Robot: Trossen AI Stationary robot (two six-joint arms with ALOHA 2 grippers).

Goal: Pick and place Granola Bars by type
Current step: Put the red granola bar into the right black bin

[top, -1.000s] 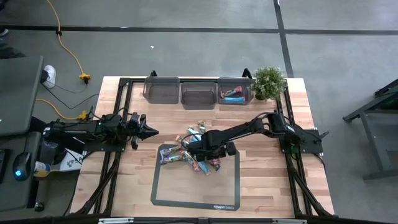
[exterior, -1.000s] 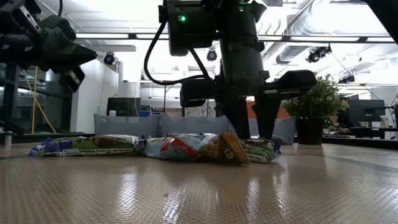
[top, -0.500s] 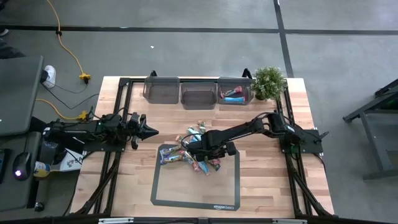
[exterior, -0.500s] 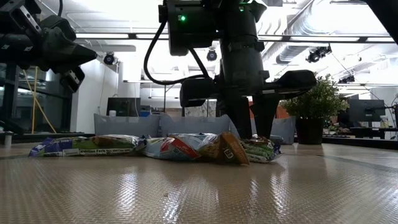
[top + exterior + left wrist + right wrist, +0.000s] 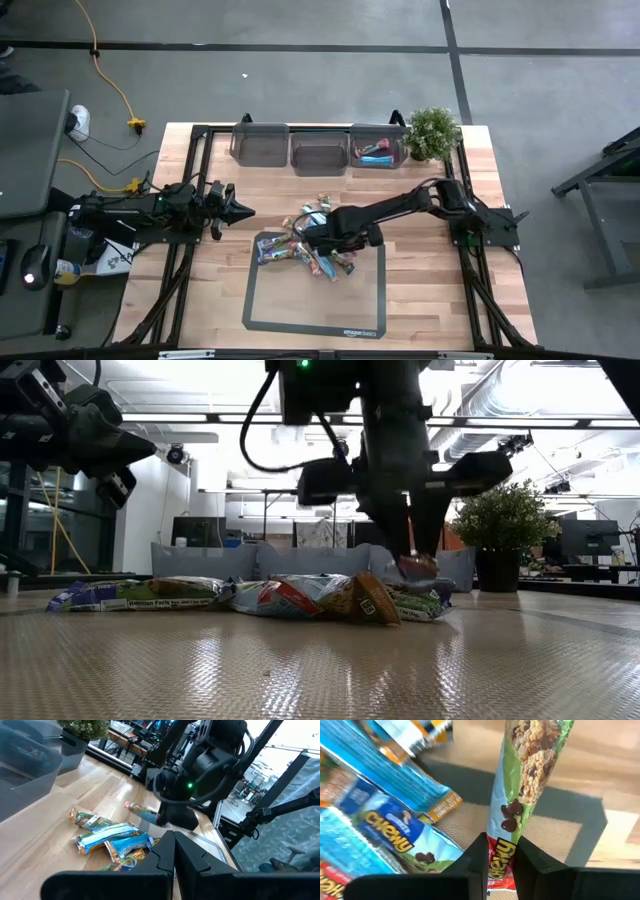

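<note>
wooden table point(image 5: 420, 300) carries a grey mat point(image 5: 365, 305) with a pile of granola bars point(image 5: 300, 250) on its far edge. the right gripper point(image 5: 501, 851) is pinched on one green-wrapped bar point(image 5: 527, 775), just above the pile. pick step looks done; next it needs carrying to the matching bin point(image 5: 378, 147) at the far edge. the left gripper point(image 5: 245, 210) waits closed, left of the pile.

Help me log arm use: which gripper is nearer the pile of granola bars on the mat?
Right. The right gripper is directly over the pile of granola bars, shut on one green-wrapped bar. The left gripper waits off the mat, toward the table's left side.
</note>
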